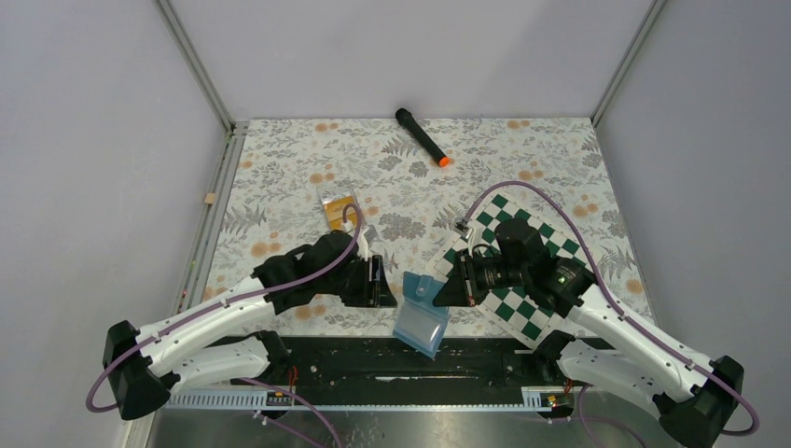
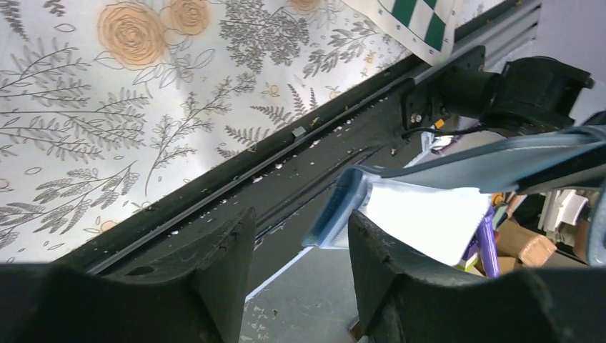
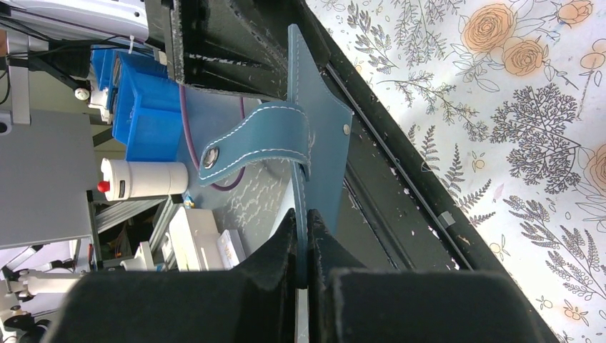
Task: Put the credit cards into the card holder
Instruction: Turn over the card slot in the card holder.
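Note:
The blue card holder [image 1: 422, 317] hangs open over the table's near edge between the two arms. My right gripper [image 1: 446, 287] is shut on one flap of it. In the right wrist view the flap [image 3: 321, 121] stands edge-on between my shut right gripper [image 3: 304, 246], with the snap tab [image 3: 250, 139] curling left. My left gripper [image 1: 390, 285] is open and empty, just left of the holder. In the left wrist view the holder's lower edge [image 2: 339, 211] lies just beyond my open left gripper [image 2: 301, 246]. The orange-yellow credit cards [image 1: 338, 209] lie in a clear tray behind the left arm.
A green-and-white chessboard [image 1: 532, 245] lies under the right arm. A black microphone with an orange tip [image 1: 422, 137] lies at the back. The black base rail [image 1: 373, 359] runs along the near edge. Walls enclose the flowered table.

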`<action>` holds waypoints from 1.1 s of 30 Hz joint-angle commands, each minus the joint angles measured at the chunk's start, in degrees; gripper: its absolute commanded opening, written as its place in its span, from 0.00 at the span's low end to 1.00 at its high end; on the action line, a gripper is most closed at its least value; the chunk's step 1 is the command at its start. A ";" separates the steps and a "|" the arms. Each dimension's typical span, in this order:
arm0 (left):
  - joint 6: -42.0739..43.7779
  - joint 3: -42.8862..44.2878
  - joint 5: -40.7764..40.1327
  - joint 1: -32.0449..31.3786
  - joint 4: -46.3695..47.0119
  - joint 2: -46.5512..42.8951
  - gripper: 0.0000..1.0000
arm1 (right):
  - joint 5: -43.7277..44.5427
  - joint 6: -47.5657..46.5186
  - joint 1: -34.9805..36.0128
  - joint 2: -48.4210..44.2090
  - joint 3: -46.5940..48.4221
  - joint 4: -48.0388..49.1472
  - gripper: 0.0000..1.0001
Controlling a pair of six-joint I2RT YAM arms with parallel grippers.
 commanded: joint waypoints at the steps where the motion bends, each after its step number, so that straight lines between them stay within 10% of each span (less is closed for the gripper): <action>1: 0.76 1.94 -3.35 -0.17 -1.68 -0.02 0.50 | -0.68 0.15 -0.33 -0.13 0.02 1.91 0.00; 33: 0.23 -0.43 -3.40 -2.64 3.12 5.07 0.54 | -2.48 2.17 -0.34 1.15 -0.84 4.22 0.00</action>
